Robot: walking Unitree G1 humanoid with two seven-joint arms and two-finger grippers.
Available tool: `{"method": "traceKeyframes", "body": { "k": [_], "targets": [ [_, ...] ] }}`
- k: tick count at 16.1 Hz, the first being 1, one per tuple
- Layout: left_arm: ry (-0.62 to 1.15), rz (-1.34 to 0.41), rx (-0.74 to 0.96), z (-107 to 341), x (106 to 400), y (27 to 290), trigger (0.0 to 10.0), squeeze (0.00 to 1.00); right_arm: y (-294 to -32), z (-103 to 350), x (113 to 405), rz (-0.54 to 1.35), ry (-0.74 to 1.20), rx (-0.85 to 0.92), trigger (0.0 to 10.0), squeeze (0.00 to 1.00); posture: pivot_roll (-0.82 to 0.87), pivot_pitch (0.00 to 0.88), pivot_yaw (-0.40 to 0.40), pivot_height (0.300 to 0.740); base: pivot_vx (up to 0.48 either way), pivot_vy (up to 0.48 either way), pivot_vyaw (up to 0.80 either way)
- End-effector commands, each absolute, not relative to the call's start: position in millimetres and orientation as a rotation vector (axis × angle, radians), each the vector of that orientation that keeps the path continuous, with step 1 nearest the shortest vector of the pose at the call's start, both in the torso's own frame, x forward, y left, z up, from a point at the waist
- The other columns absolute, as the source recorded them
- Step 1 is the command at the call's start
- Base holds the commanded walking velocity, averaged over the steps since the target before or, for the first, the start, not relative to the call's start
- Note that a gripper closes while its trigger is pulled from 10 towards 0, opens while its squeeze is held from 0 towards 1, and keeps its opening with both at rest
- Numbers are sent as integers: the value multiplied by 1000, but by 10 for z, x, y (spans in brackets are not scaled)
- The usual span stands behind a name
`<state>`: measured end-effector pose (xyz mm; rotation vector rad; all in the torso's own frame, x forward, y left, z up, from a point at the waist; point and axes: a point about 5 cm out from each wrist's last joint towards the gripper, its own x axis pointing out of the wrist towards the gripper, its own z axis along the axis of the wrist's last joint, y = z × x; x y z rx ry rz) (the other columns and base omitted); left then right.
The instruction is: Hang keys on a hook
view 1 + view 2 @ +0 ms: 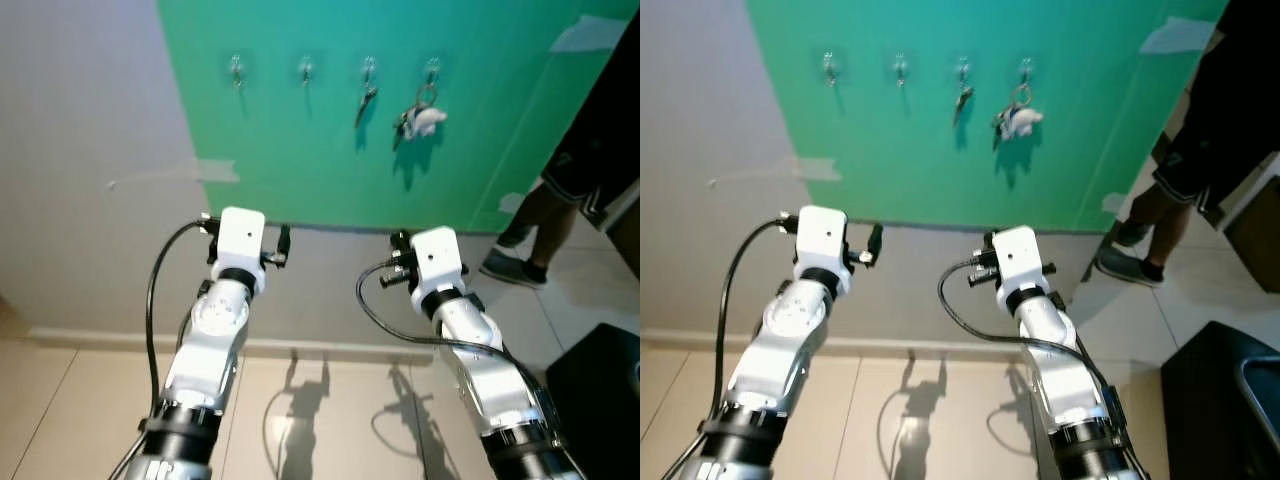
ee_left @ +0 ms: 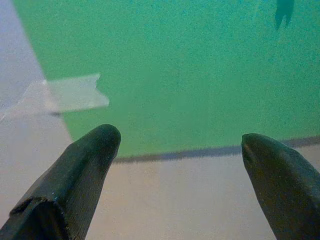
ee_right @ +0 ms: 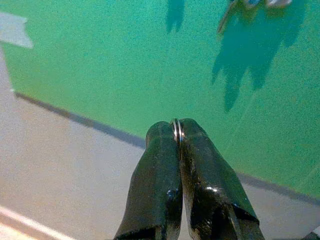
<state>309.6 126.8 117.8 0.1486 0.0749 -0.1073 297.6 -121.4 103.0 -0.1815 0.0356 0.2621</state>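
Green panel [image 1: 330,120] covers the upper part of the grey wall [image 1: 90,200] in front of me, its lower edge running just above my two raised arms, with a strip of pale tape [image 1: 215,171] at its left edge. At the right edge of my view a person [image 1: 590,150] in dark clothes stands on the tiled floor [image 1: 330,420], one shoe near the panel's lower right corner. My left pincer [image 2: 180,145] points at the panel's lower left corner, its fingers [image 2: 82,165] spread wide with nothing between them. My right pincer [image 3: 177,131] points at the panel near its lower edge, fingers pressed together on a thin metal key ring [image 3: 176,130] pinched at the tips. Four small hooks [image 1: 305,70] sit in a row near the panel's top edge. On the third hangs a single dark key [image 1: 365,104]; on the fourth, a bunch of keys with a white charm [image 1: 420,118].
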Motion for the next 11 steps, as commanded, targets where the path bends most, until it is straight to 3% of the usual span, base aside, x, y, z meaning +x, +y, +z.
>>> {"method": "traceKeyframes", "body": {
  "k": [1,4,9,11],
  "targets": [
    [37,-137,165,1250,3108,1206,10000,0,-1258,1053,3002,248,34,-201,0,0,-13,0,-20,740,480,0,431],
    [22,-150,181,1263,3099,1181,10000,0,-1244,1088,3013,261,25,-213,0,0,-5,0,-28,740,290,-378,794],
    [-5,-160,175,1288,3071,1138,10000,0,-1238,1786,3179,335,-181,-281,0,0,-10,0,-39,740,0,0,725],
    [-22,-200,161,1302,3057,1083,10000,0,-1325,2059,3242,320,-229,-311,0,0,-13,0,-44,740,0,0,0]
  ]
}}
